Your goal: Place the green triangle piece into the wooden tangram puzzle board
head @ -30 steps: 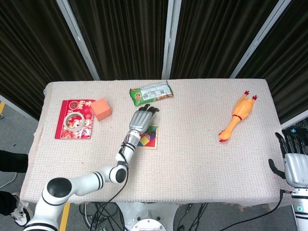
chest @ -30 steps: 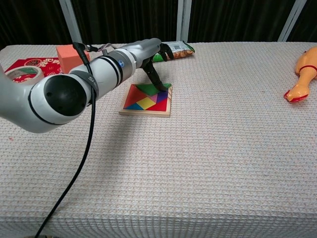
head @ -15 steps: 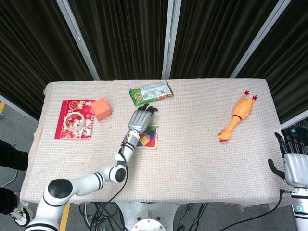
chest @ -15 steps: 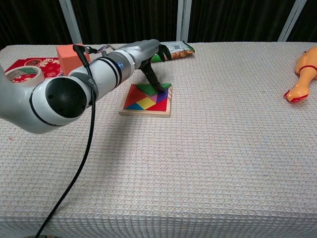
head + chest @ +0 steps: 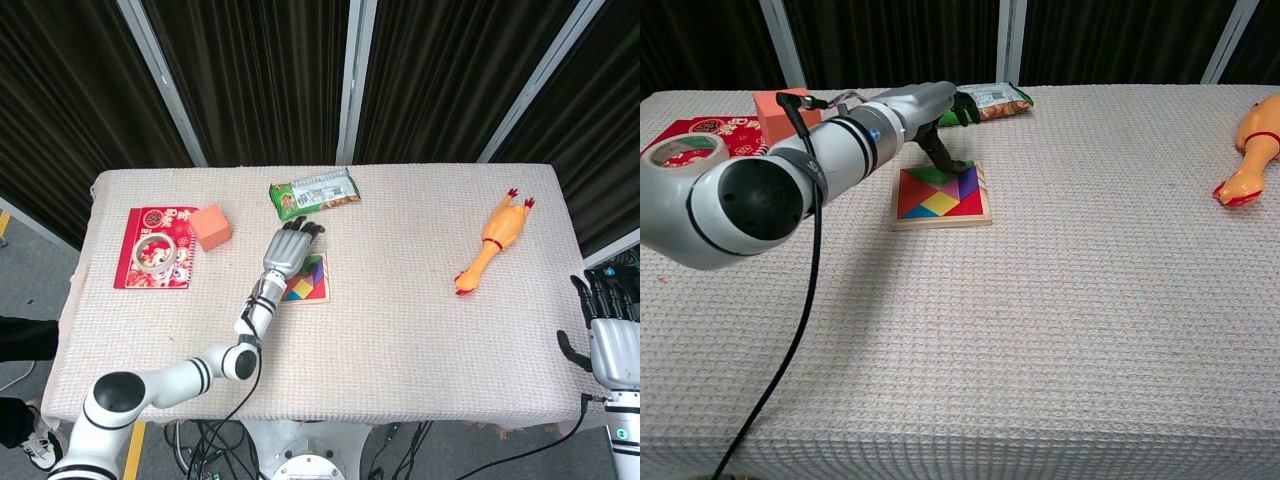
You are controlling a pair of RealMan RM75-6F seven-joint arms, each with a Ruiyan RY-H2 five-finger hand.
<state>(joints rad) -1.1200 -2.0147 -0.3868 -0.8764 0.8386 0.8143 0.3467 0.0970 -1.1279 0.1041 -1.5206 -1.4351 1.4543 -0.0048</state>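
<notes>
Since the earlier frames the wooden tangram puzzle board (image 5: pixel 941 197) has turned a little on the tabletop (image 5: pixel 1060 300) — it sat skewed with the green triangle piece (image 5: pixel 938 173) poking over its far edge, and now its edges run squarer to the chest view and the green lies within the frame. My left hand (image 5: pixel 285 250) has slid slightly toward my own side with it.

Present state: left fingers (image 5: pixel 940 152) extended, thumb tip pressing down at the far edge of the board, on or just beside the green triangle. Not grasping anything; I can't tell from either view whether the thumb tip rests on the piece itself or on the rim next to it. In the head view my hand covers the far left part of the board, so that corner is unchecked.

Right hand (image 5: pixel 612 335) hangs off the table edge, well apart from everything, fingers apart, holding nothing.

Progress, as I judge it: the green triangle appears seated among the other coloured pieces at the far side of the board — placement looks essentially done. What is left: lift the left fingers clear, then confirm the piece lies flush, with no corner riding up on the frame.

Other items, untouched by either hand: snack bar (image 5: pixel 314 192), orange block (image 5: pixel 211 226), tape roll (image 5: pixel 153 253) on the red packet (image 5: pixel 176 219), rubber chicken (image 5: pixel 494 240).
</notes>
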